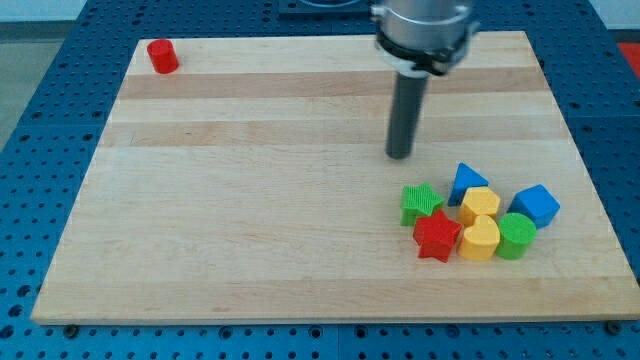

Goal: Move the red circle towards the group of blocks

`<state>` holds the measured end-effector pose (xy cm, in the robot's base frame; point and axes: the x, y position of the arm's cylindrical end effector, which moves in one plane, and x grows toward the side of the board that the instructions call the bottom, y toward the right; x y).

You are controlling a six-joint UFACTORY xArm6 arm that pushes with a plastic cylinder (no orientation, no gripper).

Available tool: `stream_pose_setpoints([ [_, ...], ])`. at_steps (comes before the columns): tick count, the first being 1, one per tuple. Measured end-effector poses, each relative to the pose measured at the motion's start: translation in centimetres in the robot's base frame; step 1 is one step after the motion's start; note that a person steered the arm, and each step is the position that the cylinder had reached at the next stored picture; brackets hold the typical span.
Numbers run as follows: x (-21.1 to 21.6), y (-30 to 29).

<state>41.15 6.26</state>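
The red circle (162, 56) stands alone at the board's top left corner. The group of blocks sits at the lower right: a green star (421, 203), a red star (437, 237), a blue triangle (466, 181), a yellow hexagon-like block (481, 205), a yellow heart (480, 239), a green circle (516, 236) and a blue cube (537, 205). My tip (400, 155) rests on the board just above the group, a short way above the green star, far to the right of the red circle.
The wooden board (250, 200) lies on a blue perforated table (40, 120). The rod's grey mount (422, 30) hangs over the board's top edge.
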Motion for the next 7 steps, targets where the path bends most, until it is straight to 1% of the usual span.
stream_pose_setpoints([
  [1,-0.2,-8.7],
  [2,-1.2,-19.7],
  [3,-5.6,-29.4],
  [4,-10.9,-33.8],
  [5,-15.1,-36.7],
  [6,-15.1,-36.6],
  [7,-17.2,-36.7],
])
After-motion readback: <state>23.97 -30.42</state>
